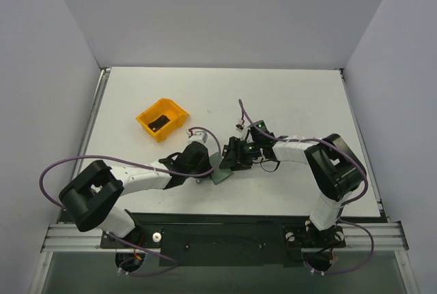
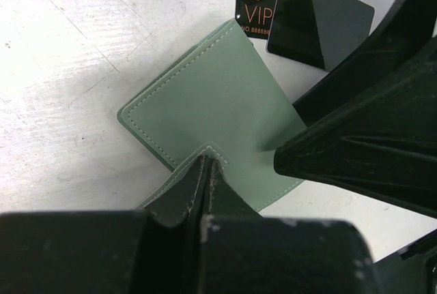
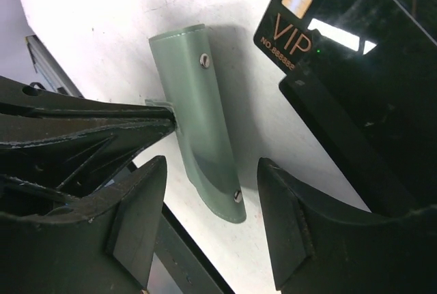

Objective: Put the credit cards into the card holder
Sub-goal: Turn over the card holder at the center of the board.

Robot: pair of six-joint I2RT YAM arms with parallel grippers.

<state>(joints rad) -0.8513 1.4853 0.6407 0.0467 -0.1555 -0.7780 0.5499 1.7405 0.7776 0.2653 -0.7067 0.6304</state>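
- Left hand [image 2: 205,171] is pinching the green wallet's [image 2: 212,96] edge, fingers closed.
- Right hand [image 3: 212,164] is hovering open over the wallet.
- Black cards [image 2: 314,14] are lying just beside the wallet on the white surface [image 1: 287,96], with grey walls [image 1: 225,14] surrounding it.

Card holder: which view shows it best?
Left wrist: the card holder lies large, its stitched green face plain. Right wrist shows it at a steep angle, two studs visible. Top external gives only a small, partly hidden green patch.

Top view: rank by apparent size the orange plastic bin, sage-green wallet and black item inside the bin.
Largest: orange plastic bin.
Then, too alike to rank: sage-green folding wallet (partly covered) and flat black item in the bin.
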